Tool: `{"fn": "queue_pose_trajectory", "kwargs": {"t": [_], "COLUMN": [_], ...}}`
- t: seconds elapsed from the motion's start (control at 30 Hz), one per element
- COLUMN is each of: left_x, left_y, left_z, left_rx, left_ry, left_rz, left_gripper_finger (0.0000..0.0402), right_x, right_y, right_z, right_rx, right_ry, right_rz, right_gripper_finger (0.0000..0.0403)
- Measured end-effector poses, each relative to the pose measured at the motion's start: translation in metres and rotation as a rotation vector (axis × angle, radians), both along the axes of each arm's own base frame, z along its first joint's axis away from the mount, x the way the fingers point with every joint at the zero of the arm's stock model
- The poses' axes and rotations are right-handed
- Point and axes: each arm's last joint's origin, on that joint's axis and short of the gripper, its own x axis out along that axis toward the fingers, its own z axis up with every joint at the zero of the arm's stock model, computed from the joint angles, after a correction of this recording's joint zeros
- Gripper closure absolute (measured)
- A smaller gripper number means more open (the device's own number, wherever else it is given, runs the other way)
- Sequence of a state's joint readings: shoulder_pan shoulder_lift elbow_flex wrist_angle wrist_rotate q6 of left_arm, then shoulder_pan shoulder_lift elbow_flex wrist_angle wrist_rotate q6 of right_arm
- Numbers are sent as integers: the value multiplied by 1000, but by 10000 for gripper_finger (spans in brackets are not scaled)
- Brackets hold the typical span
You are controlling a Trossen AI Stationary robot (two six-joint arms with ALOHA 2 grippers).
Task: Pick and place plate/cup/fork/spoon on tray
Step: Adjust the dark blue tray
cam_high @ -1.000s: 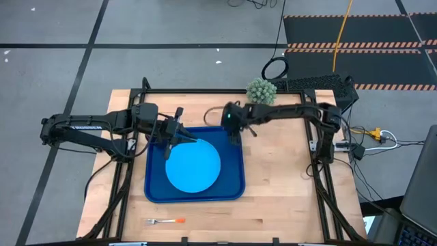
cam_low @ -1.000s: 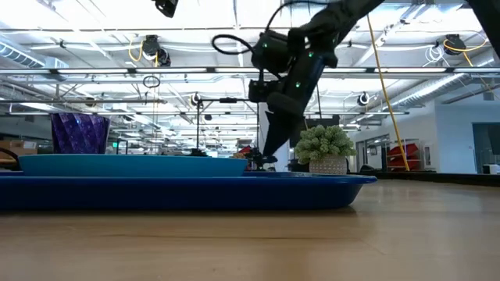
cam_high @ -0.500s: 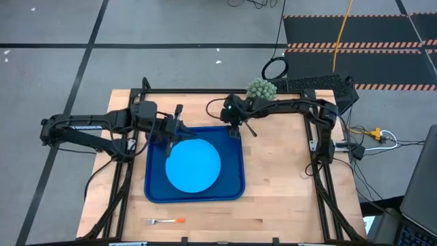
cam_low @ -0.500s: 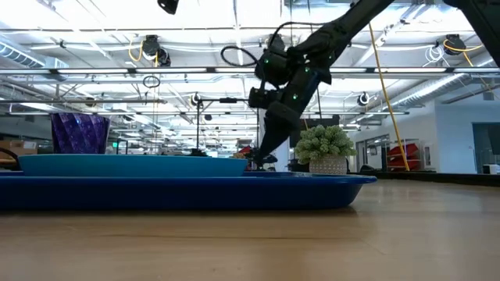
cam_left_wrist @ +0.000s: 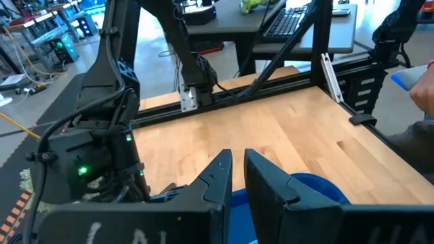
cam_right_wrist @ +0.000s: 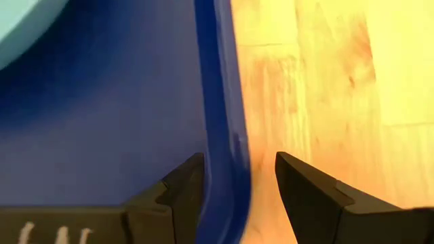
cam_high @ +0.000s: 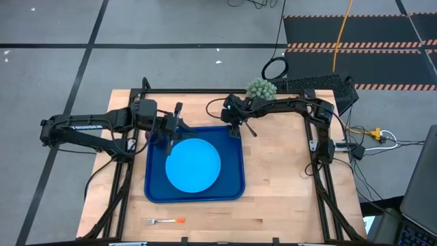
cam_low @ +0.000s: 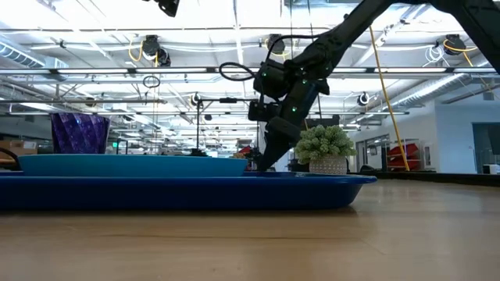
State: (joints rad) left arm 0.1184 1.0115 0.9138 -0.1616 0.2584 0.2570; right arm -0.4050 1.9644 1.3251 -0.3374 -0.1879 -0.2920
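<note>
In the high view the left arm reaches in from the table's left side, and the left gripper [cam_high: 179, 121] hangs over the far-left corner of the tray [cam_high: 234, 171]. In the left wrist view its two dark fingers [cam_left_wrist: 218, 177] stand almost together, with only a thin slit between them and nothing held there. The purple cup [cam_low: 80, 133] shows in the low view at the left end of the tray, rising behind the plate; from above it is hidden under the left arm, so its exact footing cannot be told.

The dark blue tray lies near the middle of the wooden table [cam_high: 287, 191]. The light-blue plate [cam_high: 193, 165] rests flat inside it, filling much of the tray's floor. Near the table's front edge, well apart from the tray, lies the fork [cam_high: 166, 221], its orange handle pointing right and its tines left.

At the tray's far-right corner sits the right gripper [cam_high: 235, 128], its arm stretching in from the right. In the right wrist view its fingers [cam_right_wrist: 182, 183] are spread apart and straddle the tray's raised rim [cam_right_wrist: 220, 129], one over the blue floor, the other over bare wood, gripping nothing. Just behind that arm, at the table's far edge, stands a small green potted plant [cam_high: 260, 89].
</note>
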Motion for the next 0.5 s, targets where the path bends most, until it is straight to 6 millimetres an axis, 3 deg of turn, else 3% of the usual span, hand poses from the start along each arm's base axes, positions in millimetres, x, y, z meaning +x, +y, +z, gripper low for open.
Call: {"fn": "queue_pose_trajectory", "kwargs": {"t": [0.2,0.5], "left_x": [0,-1], "left_y": [0,0], "left_z": [0,-2], "left_rx": [-1,-3], "left_ry": [5,22], "left_rz": [0,0], "left_gripper_finger": [357,357], "right_x": [-2,-5], "right_y": [-1,0], "right_z": [-13,-16], "right_rx": [26,26], "right_ry": [60,106], "right_rz": [-7,-14], "right_gripper_finger": [229,229]}}
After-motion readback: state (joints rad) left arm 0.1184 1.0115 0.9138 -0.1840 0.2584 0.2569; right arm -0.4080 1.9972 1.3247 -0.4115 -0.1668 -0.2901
